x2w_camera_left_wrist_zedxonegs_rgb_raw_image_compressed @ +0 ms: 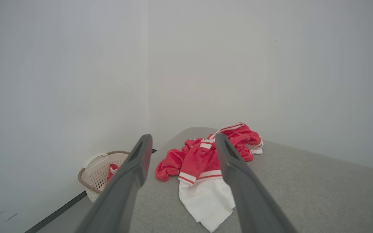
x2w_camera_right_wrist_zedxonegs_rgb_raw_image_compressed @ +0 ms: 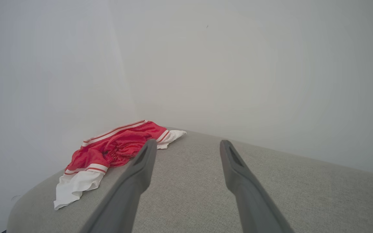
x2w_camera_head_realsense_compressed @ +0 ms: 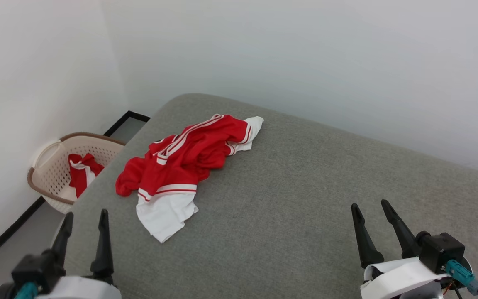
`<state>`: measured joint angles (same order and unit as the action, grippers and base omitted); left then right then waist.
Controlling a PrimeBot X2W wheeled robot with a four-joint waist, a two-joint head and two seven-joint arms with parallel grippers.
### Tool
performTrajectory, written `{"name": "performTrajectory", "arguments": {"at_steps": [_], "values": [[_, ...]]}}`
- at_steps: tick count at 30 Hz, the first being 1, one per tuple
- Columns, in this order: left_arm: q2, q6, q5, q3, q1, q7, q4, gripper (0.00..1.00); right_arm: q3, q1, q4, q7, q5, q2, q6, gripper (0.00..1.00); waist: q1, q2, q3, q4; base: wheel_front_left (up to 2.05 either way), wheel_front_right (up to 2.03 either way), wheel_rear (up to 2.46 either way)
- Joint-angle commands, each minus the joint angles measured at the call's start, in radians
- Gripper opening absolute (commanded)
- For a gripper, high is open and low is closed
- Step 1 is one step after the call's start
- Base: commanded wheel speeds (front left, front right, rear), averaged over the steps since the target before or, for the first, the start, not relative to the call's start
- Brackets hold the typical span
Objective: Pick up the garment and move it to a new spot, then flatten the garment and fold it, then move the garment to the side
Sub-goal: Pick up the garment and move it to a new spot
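While the left gripper and right gripper hover spread and empty, the red jersey lies crumpled on the grey table top, near the laundry basket. Step 1, the pickup, seems unstarted; next, the gripper nearer the basket must reach a bunched fold.

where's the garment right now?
Head view: the garment lies crumpled on the grey table top, left side, near the edge by the basket, ahead of the left gripper.

Grey table, beige basket; white walls
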<state>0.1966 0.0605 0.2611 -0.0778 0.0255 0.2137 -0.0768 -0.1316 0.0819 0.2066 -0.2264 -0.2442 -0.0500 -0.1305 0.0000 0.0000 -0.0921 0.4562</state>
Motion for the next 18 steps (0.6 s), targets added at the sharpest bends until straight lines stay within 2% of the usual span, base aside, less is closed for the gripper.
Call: {"name": "performTrajectory", "arguments": {"at_steps": [1,6,9,14,18], "values": [[0.006,0.004,0.010,0.002,-0.018,-0.013,0.006,1.00,0.001,0.003,0.005,-0.004,-0.003,-0.001,0.000,1.00,0.0000,0.0000,0.002,0.005,0.00,0.00,0.00],[0.050,0.038,0.044,0.036,-0.101,-0.109,0.006,1.00,0.026,-0.032,-0.001,-0.005,0.007,0.000,0.000,1.00,0.0000,0.0000,0.004,-0.001,0.00,0.00,0.00],[0.088,0.051,0.078,0.043,-0.171,-0.179,0.006,1.00,0.028,-0.033,-0.025,0.013,0.017,-0.007,0.000,1.00,0.0000,0.0000,0.037,-0.036,0.00,0.00,0.00],[0.155,0.064,0.166,0.060,-0.315,-0.290,-0.026,1.00,0.033,0.003,-0.096,0.053,0.036,-0.037,0.000,1.00,0.0000,0.0000,0.158,-0.105,0.00,0.00,0.00],[0.213,0.069,0.253,0.084,-0.450,-0.379,-0.106,1.00,0.040,0.038,-0.148,0.080,0.046,-0.065,0.000,1.00,0.0000,0.0000,0.263,-0.154,0.00,0.00,0.00]]}}
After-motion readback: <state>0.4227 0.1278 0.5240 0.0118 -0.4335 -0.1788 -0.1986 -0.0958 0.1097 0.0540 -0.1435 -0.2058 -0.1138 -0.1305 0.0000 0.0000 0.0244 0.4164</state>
